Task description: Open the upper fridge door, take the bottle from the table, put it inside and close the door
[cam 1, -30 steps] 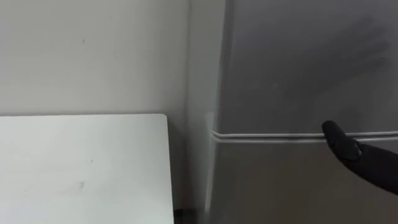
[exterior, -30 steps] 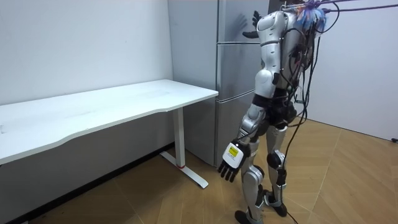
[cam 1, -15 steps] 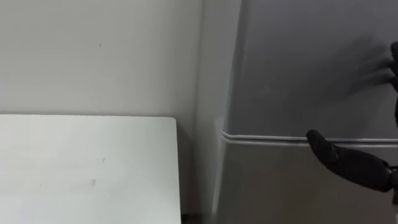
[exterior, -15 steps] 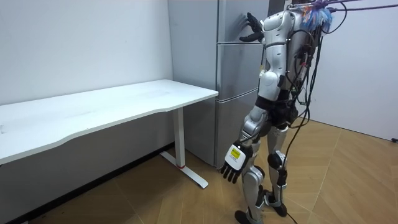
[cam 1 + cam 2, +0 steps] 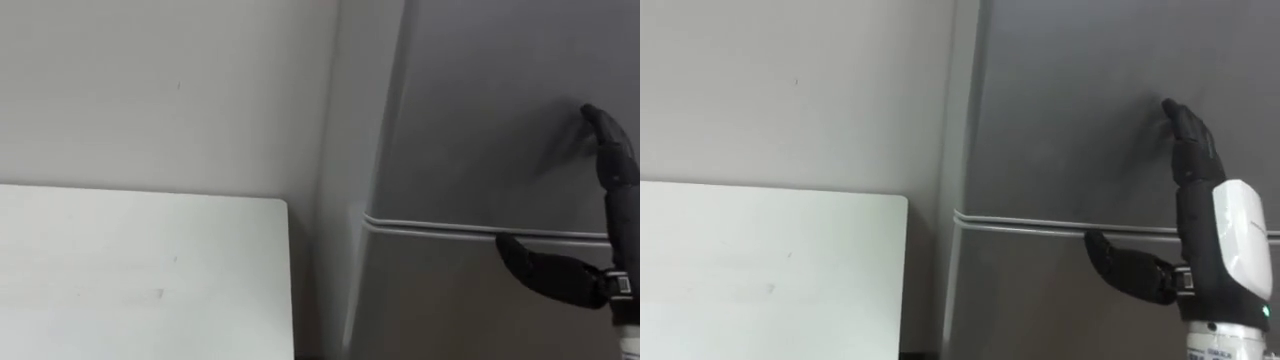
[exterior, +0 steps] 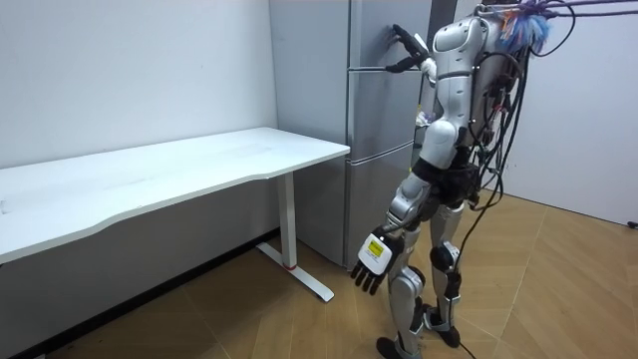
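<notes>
— What is your right hand [image 5: 1198, 215] doing?

— It is reaching up to the upper fridge door [image 5: 1060, 90], fingers straight and pointing upward, fingertips at the door's face. The thumb [image 5: 1120, 265] is sticking out sideways just under the seam [image 5: 1020, 225], in front of the lower door [image 5: 1040, 310]. It is holding nothing. Your left hand [image 6: 371, 264] is hanging beside the thigh, fingers relaxed, also carrying nothing.

— And the bottle?

— I cannot tell where it is. Well off to the right hand's left, the white table [image 5: 760, 270] is standing against the wall [image 5: 790, 90].

— How am I taking hold, then?

— The door is looking smooth, stiff and handle-less, so flat fingers are likely to slide on it. I would be hooking fingertips into the seam just below your palm and pulling against the seal. The bottle is probably light but slick, so wrap round its body, not its cap.
</notes>
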Controlling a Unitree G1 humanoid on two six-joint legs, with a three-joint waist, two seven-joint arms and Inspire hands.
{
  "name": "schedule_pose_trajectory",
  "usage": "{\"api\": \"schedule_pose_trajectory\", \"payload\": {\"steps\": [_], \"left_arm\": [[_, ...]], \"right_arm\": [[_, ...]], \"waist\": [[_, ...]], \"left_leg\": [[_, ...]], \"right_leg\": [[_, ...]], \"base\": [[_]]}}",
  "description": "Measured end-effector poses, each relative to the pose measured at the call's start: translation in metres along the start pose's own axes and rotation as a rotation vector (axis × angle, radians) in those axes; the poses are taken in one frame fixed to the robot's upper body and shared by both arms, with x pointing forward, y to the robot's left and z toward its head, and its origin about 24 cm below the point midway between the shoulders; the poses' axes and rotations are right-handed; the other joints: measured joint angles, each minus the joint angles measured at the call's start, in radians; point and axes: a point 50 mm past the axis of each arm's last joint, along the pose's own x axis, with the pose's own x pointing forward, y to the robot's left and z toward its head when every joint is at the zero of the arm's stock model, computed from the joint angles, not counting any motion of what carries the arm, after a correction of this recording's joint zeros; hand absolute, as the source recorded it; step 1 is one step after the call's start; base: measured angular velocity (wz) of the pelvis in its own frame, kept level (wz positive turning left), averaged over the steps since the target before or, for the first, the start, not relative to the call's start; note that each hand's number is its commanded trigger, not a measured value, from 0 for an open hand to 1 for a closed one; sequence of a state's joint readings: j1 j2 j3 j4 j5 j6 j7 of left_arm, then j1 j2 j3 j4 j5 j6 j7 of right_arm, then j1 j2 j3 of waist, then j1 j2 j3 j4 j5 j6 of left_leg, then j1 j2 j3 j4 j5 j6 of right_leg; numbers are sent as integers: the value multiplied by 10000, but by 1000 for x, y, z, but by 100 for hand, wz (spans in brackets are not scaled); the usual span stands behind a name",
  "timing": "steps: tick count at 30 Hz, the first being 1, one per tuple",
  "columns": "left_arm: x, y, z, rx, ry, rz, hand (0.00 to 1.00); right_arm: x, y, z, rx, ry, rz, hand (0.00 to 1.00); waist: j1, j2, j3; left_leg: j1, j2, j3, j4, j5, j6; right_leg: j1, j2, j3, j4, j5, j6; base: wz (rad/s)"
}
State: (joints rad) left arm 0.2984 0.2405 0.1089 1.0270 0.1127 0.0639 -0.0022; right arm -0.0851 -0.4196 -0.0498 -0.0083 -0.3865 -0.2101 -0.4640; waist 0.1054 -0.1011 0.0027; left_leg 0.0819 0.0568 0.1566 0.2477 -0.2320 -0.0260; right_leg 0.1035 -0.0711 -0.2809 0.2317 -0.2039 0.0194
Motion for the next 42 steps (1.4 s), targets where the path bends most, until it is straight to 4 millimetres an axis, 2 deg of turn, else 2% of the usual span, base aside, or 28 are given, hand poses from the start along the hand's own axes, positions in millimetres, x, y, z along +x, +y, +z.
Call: {"api": "schedule_pose_trajectory", "payload": {"steps": [12,20,23,32,35,39,42], "left_arm": [[-1,6,3,54,11,230,0],[-1,7,9,-33,-233,283,0],[-1,8,8,-55,-244,305,0],[-2,7,6,-47,-315,331,0],[-2,7,4,-95,-314,355,0],[-3,9,-2,-320,-238,462,0],[-4,11,-8,-498,-122,542,0]], "right_arm": [[-1,3,-17,-729,598,466,0],[-1,3,-18,-749,651,564,0],[-1,4,-18,-713,649,667,0],[-1,3,-17,-505,697,717,0],[-2,-3,-19,-597,748,574,0],[-8,-15,-32,-905,1512,237,0],[-11,-27,-42,-902,2177,-199,0]], "waist": [[65,2,-2],[2,17,-31],[-176,-22,-63],[-249,-46,-74],[-269,-19,-89],[-271,32,-123],[-434,106,-161]], "left_leg": [[-40,-17,-34,100,67,74],[-63,-16,-13,87,77,87],[-62,-22,-64,95,82,96],[-63,-5,-75,177,76,99],[-130,4,-92,267,36,113],[-230,-11,-92,271,38,119],[-299,-15,-77,220,44,118]], "right_leg": [[8,-31,-23,25,105,-3],[30,-14,-28,-90,217,-1],[102,-18,-101,-137,230,9],[141,0,-105,-191,234,13],[121,-7,-146,-188,233,15],[-38,-28,-147,-90,237,21],[-209,-51,-145,94,205,20]], "base": [[1],[0],[7],[1],[3],[0],[-1]]}}
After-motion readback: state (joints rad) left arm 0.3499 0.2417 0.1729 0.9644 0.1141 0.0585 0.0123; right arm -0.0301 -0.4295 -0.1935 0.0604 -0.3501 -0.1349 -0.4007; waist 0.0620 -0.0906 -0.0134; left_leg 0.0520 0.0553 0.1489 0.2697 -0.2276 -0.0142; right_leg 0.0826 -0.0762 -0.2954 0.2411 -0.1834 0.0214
